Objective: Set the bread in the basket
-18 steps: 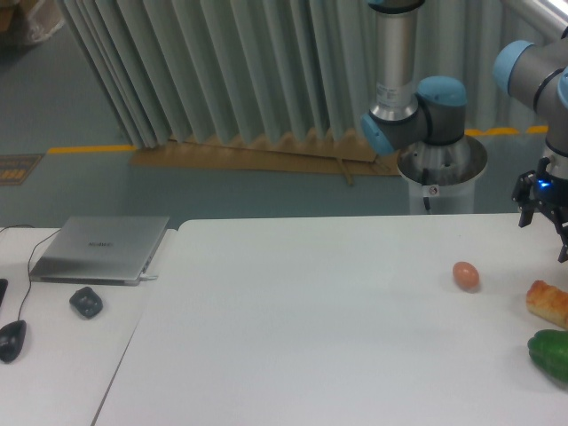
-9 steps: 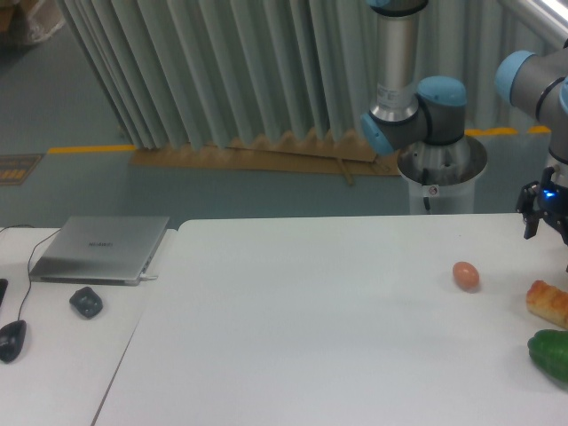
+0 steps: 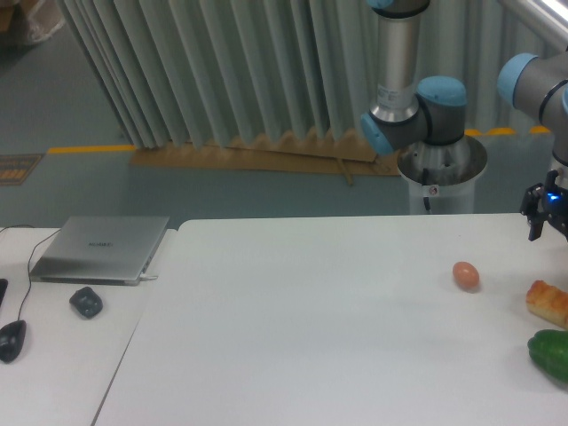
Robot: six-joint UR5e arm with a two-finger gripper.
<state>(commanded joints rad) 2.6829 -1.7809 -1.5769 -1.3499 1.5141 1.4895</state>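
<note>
Claw (image 3: 548,219) at right frame edge, above bread (image 3: 548,303).

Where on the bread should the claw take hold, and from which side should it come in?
Probably from above, closing across the short sides of the bread, which lies flat and blocky at the table's right edge. The pepper sits close in front, so a low approach looks cramped. The claw hangs behind it, partly cut off by the frame.
</note>
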